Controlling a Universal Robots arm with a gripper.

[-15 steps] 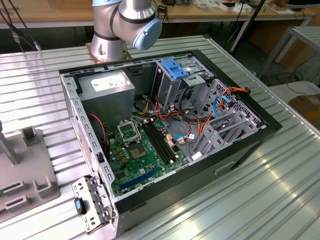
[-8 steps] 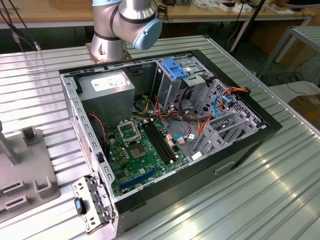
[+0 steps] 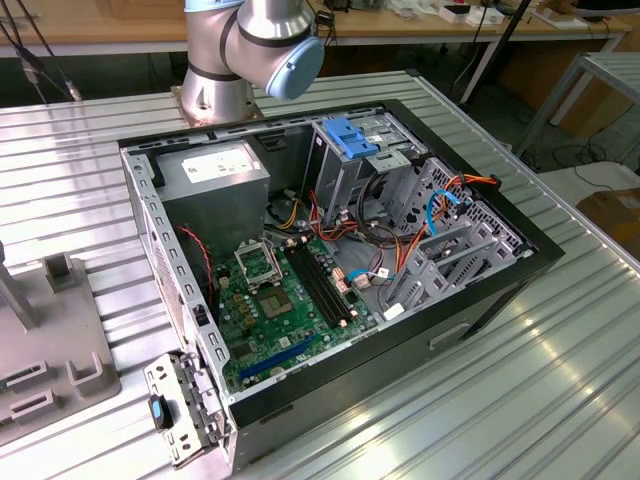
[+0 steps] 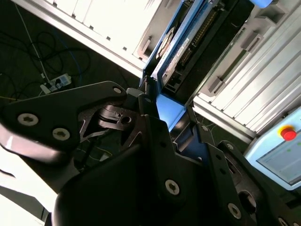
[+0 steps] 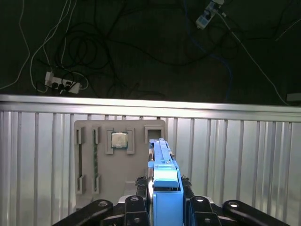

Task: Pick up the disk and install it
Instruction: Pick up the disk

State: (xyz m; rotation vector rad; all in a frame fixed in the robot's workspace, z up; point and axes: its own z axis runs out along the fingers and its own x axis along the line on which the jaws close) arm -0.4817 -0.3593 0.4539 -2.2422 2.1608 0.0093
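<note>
Black gripper [image 4: 167, 113] looms in the second wrist view, clamped on the disk [image 4: 181, 44]. Its long axis runs straight out from the jaws, and its white label is unreadable. First wrist view: disk edge-on, grey tray [image 5: 89, 132] beyond. Exterior view: open case [image 3: 480, 300] on the table [image 3: 560, 380].

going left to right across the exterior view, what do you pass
grey tray → metal bracket with blue tab → processor socket → memory slots → grey drive brackets
</note>
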